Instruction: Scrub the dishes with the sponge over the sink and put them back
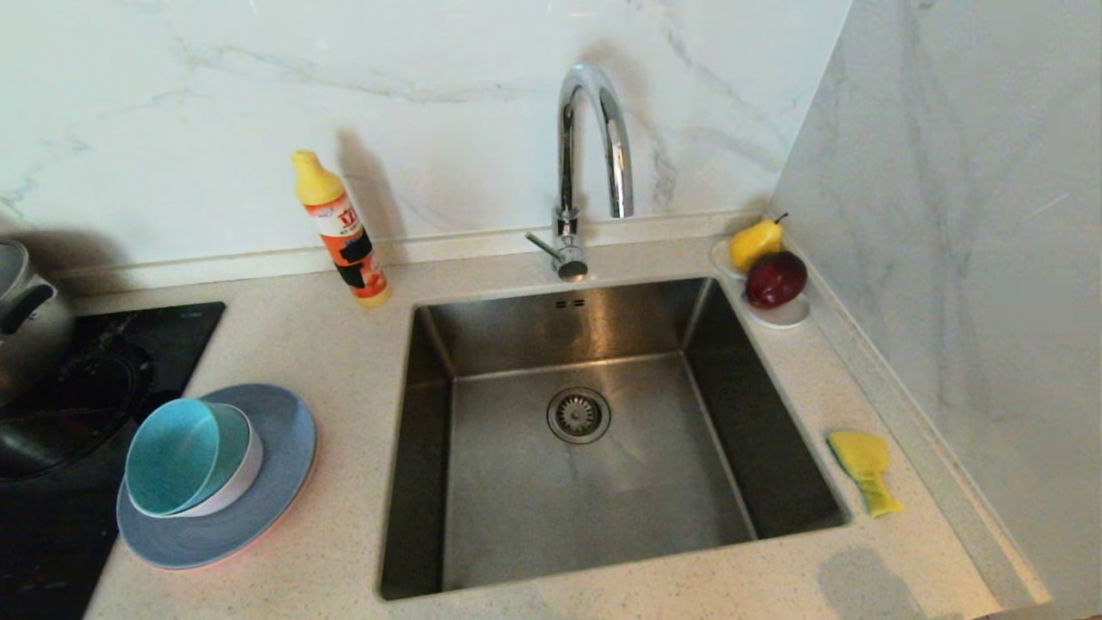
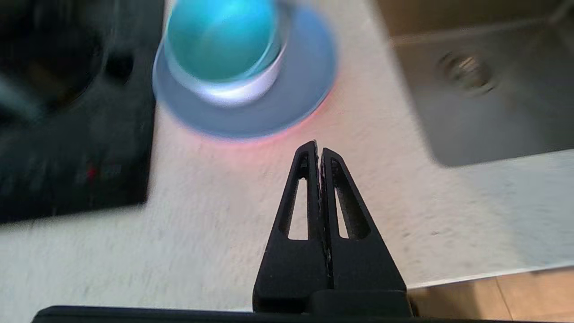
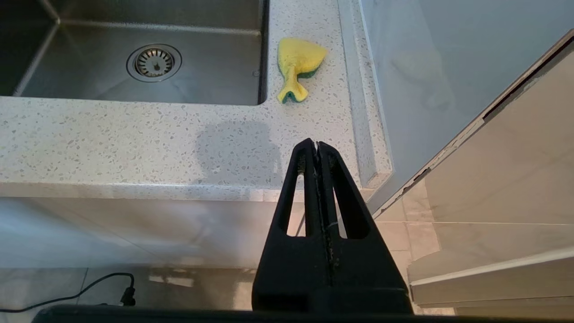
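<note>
The dishes are stacked on the counter left of the sink: a teal bowl inside a pale bowl, on a blue plate with a pink plate's rim showing beneath. The yellow sponge with its green face lies on the counter right of the sink. Neither gripper shows in the head view. My left gripper is shut and empty above the counter, just short of the blue plate. My right gripper is shut and empty over the counter's front edge, short of the sponge.
An orange detergent bottle stands behind the sink's left corner, beside the chrome faucet. A small white dish with a pear and a red fruit sits at the back right corner. A black hob with a steel pot is at far left.
</note>
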Motion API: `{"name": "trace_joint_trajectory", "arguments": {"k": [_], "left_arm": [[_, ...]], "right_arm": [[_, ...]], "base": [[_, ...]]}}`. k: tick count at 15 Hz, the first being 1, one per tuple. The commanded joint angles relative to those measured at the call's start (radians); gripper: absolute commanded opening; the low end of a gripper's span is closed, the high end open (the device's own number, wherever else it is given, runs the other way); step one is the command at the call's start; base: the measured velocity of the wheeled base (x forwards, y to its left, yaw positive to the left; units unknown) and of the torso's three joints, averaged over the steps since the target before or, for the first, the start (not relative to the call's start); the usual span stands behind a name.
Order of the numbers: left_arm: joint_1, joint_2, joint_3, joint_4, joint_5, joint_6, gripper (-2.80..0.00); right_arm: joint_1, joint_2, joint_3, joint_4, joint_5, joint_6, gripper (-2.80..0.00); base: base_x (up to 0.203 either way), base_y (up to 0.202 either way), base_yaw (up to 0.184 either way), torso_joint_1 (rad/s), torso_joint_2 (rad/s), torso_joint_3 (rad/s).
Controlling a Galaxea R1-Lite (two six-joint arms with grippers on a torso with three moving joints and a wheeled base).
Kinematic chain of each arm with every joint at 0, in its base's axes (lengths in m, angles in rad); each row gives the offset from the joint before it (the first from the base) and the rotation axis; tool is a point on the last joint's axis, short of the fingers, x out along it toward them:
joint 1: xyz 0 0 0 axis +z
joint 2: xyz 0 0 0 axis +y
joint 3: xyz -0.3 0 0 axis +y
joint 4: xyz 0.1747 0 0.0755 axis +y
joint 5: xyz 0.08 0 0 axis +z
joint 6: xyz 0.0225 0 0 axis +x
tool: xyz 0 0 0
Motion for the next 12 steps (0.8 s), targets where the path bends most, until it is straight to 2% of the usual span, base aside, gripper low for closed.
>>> {"name": "trace_joint_trajectory", "arguments": {"k": [1, 2, 12], "left_arm": [[-0.023, -0.144, 0.023, 0.059, -0.015, 0.009, -2.80], [-0.025, -0.143, 0.020, 0.086, -0.018, 0.005, -2.80], [-0.026, -0.143, 0.022, 0.074, -0.017, -0.004, -2.80]], "right_arm": [[0.000, 0.001, 0.000, 0.000, 0.000, 0.002, -2.80], [0.000, 0.001, 0.000, -0.001, 0.001, -0.001, -2.80], [0.000, 0.001, -0.002, 0.003, -0.003, -0.012, -2.80]], "base": [[0.000, 0.000, 0.000, 0.000, 0.00, 0.000], [0.000, 0.000, 0.000, 0.000, 0.00, 0.000], [0.000, 0.000, 0.000, 0.000, 0.00, 0.000]]}}
